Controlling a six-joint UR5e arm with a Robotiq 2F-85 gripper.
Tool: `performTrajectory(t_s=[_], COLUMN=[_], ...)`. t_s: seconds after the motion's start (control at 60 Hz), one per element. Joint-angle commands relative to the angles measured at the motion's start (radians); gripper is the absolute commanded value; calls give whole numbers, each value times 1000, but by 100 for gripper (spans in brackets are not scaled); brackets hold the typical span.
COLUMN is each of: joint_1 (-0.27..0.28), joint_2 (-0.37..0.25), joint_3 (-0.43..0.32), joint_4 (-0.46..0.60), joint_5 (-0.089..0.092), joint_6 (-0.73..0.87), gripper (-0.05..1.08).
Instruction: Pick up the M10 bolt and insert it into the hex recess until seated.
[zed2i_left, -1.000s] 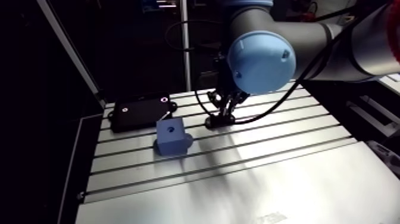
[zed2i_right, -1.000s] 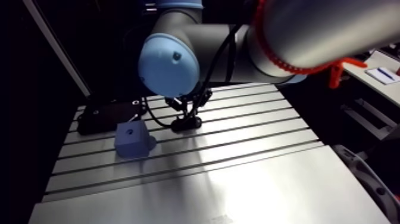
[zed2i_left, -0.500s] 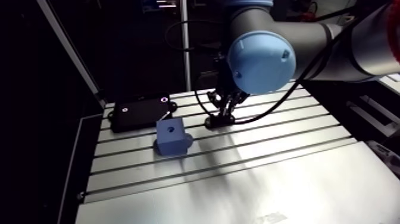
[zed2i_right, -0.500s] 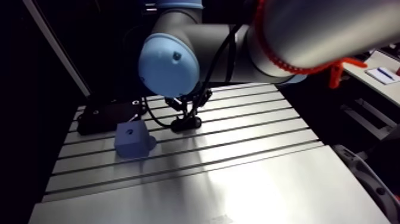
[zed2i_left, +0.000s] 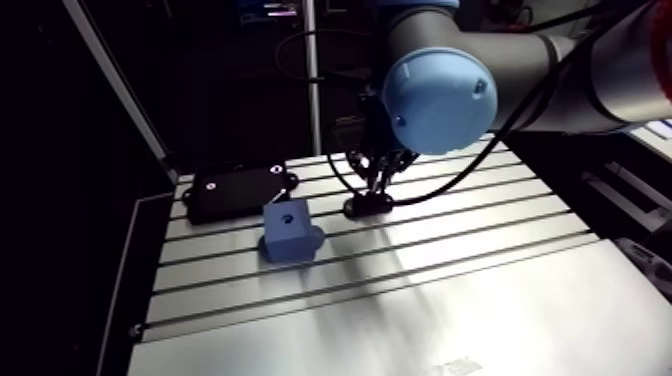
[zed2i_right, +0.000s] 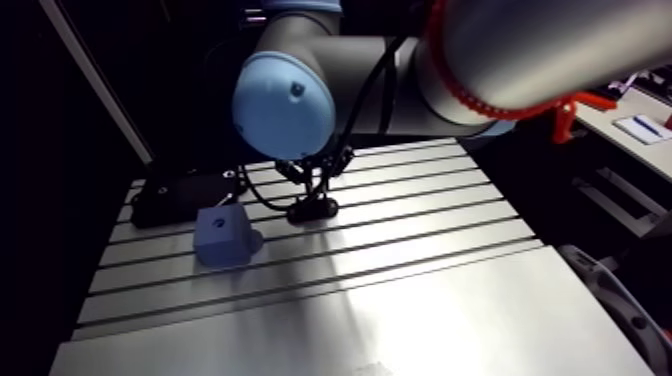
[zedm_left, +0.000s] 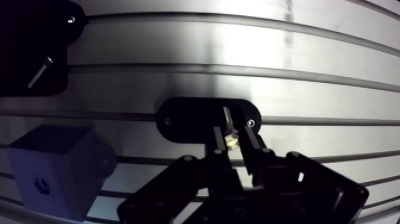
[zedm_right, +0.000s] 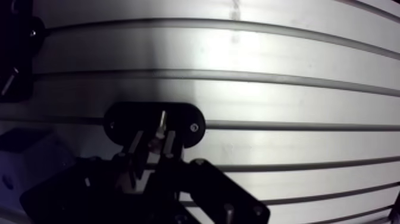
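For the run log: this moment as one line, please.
gripper: shut on small metal bolt | over black oval plate | blue plastic block: beside, bolt not inserted

Two viewpoints, one slotted aluminium table (zed2i_left: 450, 262)
The arm view looks down from high up; the wrist view sits close behind the black two-finger gripper (zedm_left: 233, 136); both share the black oval plate (zedm_left: 190, 119).

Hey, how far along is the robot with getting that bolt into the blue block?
Done: the fingers are shut on the bolt, right over the small black holder. In hand: getting it free; I can't tell whether it is clear of the holder yet. Left: carrying it across to the blue block, whose hole looks empty, and pushing it in until seated.
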Motion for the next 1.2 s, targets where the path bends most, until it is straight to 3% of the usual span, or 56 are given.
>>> performTrajectory(t_s=[0.017,0.467,0.683,0.817,0.9,1.0,1.033,1.05,1.067,1.083,1.1,1.2], joint_1=[-1,-2,4,22,38,78,120,120,139,139,158,190], joint_2=[-21,-113,-145,-155,-154,-142,-129,-129,-123,-123,-118,-113], joint_3=[-11,-75,-170,-254,-278,-314,-333,-333,-341,-341,-347,-360], joint_4=[6,150,340,508,550,611,654,654,670,670,688,699], joint_5=[11,6,5,-6,-10,-40,-89,-89,-111,-111,-125,-128], joint_6=[-1,-64,-88,-143,-157,-166,-171,-171,-175,-175,-180,-198], gripper=[75,77,80,81,83,84,84,84,84,84,84,84])
